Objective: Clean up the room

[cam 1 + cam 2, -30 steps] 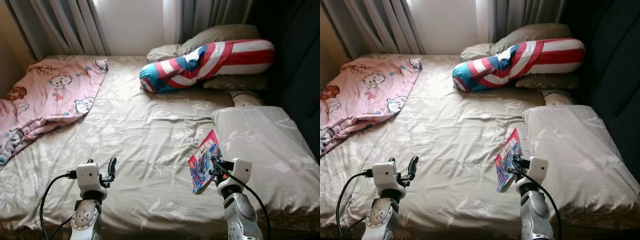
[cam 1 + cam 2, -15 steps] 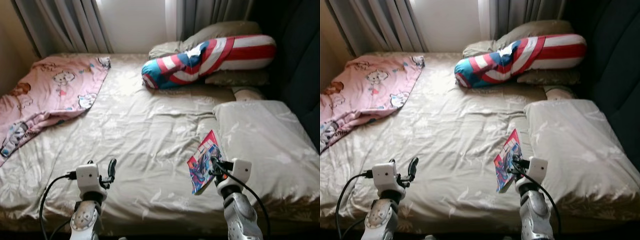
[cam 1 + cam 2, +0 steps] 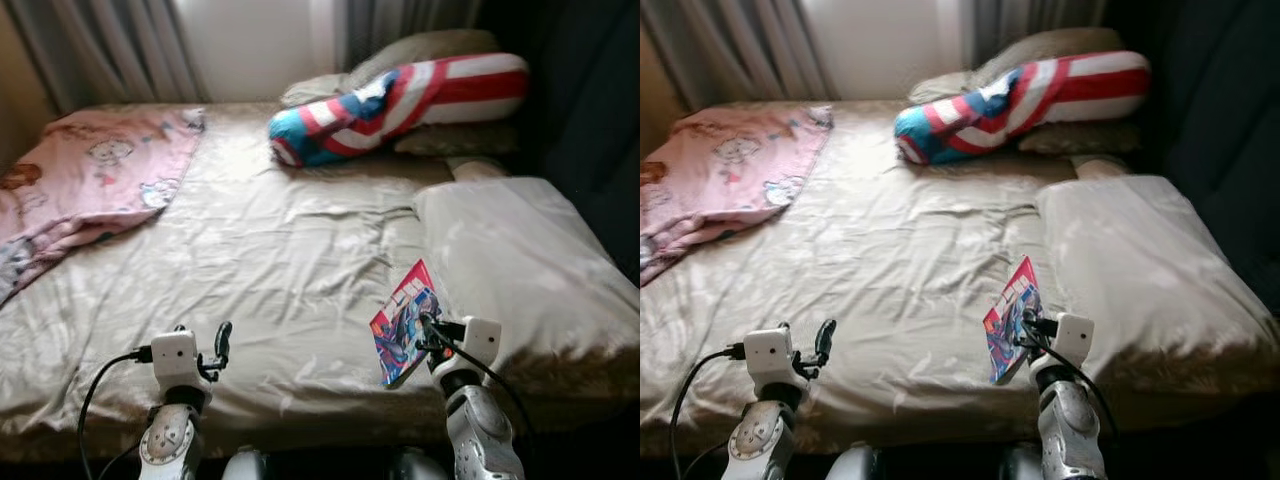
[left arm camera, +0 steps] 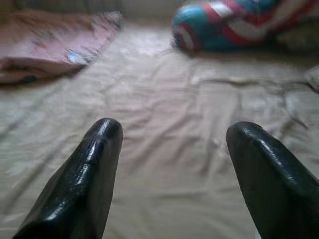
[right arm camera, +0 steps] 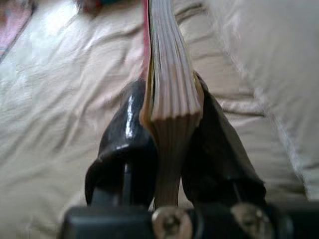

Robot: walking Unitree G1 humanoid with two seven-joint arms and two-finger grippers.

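Observation:
My right gripper (image 3: 428,330) is shut on a colourful comic book (image 3: 403,322), held upright on its edge above the bed's near right side. In the right wrist view both black fingers (image 5: 127,144) clamp the book's page block (image 5: 172,84). My left gripper (image 3: 222,340) hovers over the near left part of the beige bed sheet (image 3: 280,250), open with nothing between its fingers (image 4: 94,164). A pink cartoon blanket (image 3: 90,170) lies bunched at the bed's far left.
A red, white and blue bolster (image 3: 400,95) rests on beige pillows (image 3: 420,50) at the head of the bed. A large beige pillow (image 3: 510,250) lies at the right. Grey curtains (image 3: 100,45) hang behind. Dark furniture (image 3: 590,120) stands to the right.
The whole picture has shifted: the bed sits higher in view, and parts of my body now show at the bottom. Both grippers have moved lower, the right still holding the book.

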